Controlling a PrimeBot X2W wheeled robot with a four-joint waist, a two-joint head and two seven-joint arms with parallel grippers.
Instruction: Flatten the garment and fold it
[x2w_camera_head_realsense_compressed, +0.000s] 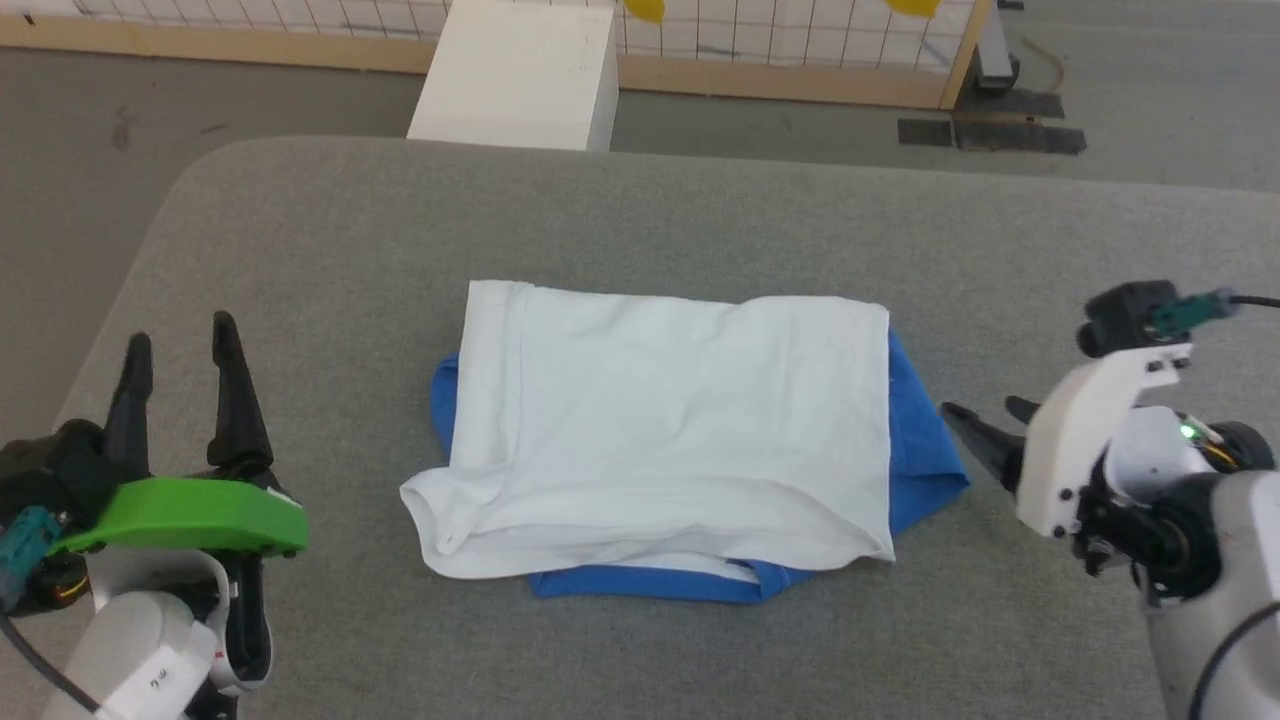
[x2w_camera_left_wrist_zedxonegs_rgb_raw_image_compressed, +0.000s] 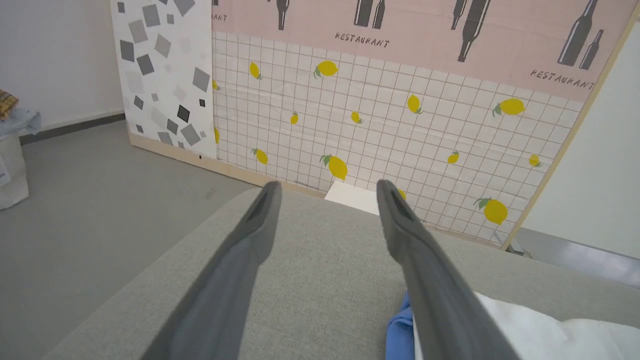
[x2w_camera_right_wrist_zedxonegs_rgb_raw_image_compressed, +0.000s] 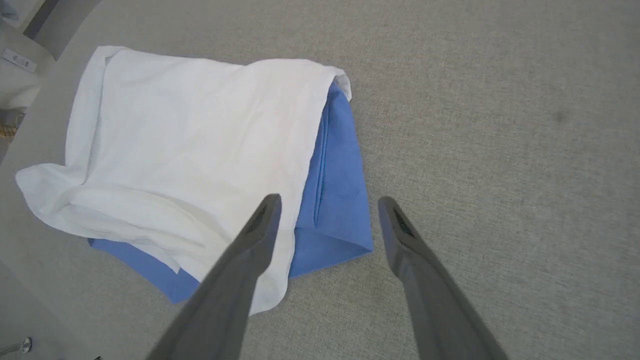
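Observation:
The garment (x2w_camera_head_realsense_compressed: 670, 430) lies folded into a rough rectangle in the middle of the grey padded table (x2w_camera_head_realsense_compressed: 640, 220), white body on top, blue cloth showing along its near and right edges. My left gripper (x2w_camera_head_realsense_compressed: 180, 360) stands open well to its left, fingers pointing away from me, holding nothing. My right gripper (x2w_camera_head_realsense_compressed: 985, 420) is open just off the blue right edge, fingers pointing at it. The right wrist view has the garment (x2w_camera_right_wrist_zedxonegs_rgb_raw_image_compressed: 190, 160) under and beyond the open gripper (x2w_camera_right_wrist_zedxonegs_rgb_raw_image_compressed: 327, 205). A white and blue corner of the garment (x2w_camera_left_wrist_zedxonegs_rgb_raw_image_compressed: 500, 325) sits by the open left gripper (x2w_camera_left_wrist_zedxonegs_rgb_raw_image_compressed: 327, 187).
A white box (x2w_camera_head_realsense_compressed: 520, 75) stands on the floor past the table's far edge. Behind it runs a lemon-patterned partition (x2w_camera_left_wrist_zedxonegs_rgb_raw_image_compressed: 380, 125) with a wooden base. Grey floor (x2w_camera_head_realsense_compressed: 90, 150) lies to the left of the table's rounded corner.

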